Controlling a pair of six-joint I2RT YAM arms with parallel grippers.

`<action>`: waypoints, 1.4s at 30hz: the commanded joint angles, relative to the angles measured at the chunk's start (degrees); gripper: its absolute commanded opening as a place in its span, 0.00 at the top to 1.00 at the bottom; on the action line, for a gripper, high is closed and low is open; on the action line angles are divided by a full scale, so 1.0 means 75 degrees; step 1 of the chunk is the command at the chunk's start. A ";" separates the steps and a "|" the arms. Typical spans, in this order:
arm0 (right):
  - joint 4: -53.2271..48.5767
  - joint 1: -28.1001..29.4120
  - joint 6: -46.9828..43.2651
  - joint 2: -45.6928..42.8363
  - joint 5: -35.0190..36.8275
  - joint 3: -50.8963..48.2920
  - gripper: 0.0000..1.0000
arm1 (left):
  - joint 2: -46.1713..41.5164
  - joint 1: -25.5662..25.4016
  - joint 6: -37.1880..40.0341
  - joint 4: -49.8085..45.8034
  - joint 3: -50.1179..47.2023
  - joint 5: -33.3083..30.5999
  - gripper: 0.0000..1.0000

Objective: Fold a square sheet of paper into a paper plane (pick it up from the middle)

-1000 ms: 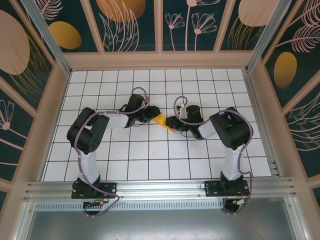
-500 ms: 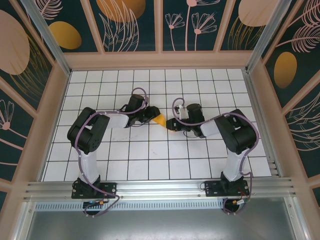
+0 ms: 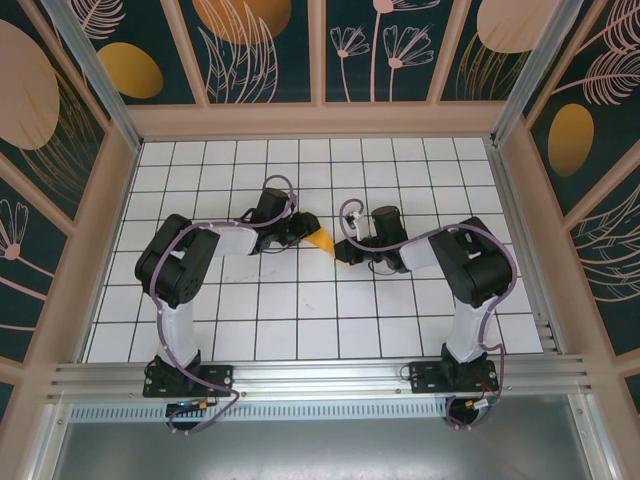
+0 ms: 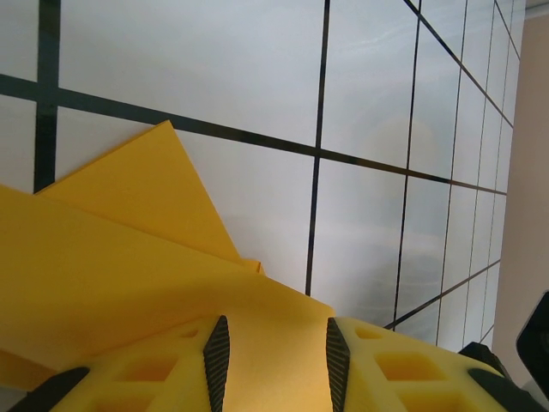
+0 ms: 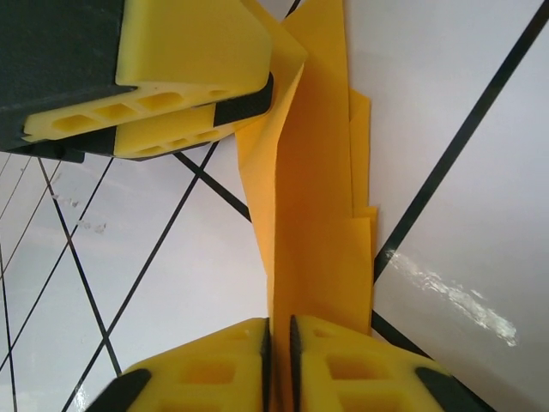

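My right claw (image 5: 278,339) is pinched almost closed on one end of the folded yellow sheet of paper (image 5: 313,215), with the layers squeezed between its dark pads. My left claw (image 4: 276,352) is part open at the far end, not gripping, and the paper shows in the gap between its jaws. The sheet runs from one claw to the other, low over the white gridded counter (image 4: 214,60); I cannot tell whether it touches. A creased strip leads straight ahead of my right tips, and a triangular flap spreads ahead of my left. I judge it feather-light, limp where single and stiffer along the stacked folds. It would likely crumple or tear if both my claws gripped it and pulled apart or twisted. The safest hold looks to be on the layered crease, squeezed lightly. The paper is plain; I can read no brand, label or writing on it.
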 commanded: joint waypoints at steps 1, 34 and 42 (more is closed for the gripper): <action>0.0144 -0.0013 -0.0027 0.0248 -0.0226 0.0171 0.91 | 0.0134 -0.0026 0.0011 -0.0227 0.0215 -0.0064 0.63; 0.0269 -0.0498 0.2826 0.1203 -0.1288 0.0528 1.00 | -0.0603 -0.0396 0.0204 0.1036 -0.0621 0.0488 0.57; -0.0045 -0.0532 0.2962 0.1342 -0.1184 0.0631 1.00 | -0.0298 -0.0426 0.0157 0.1083 -0.0562 0.0572 0.60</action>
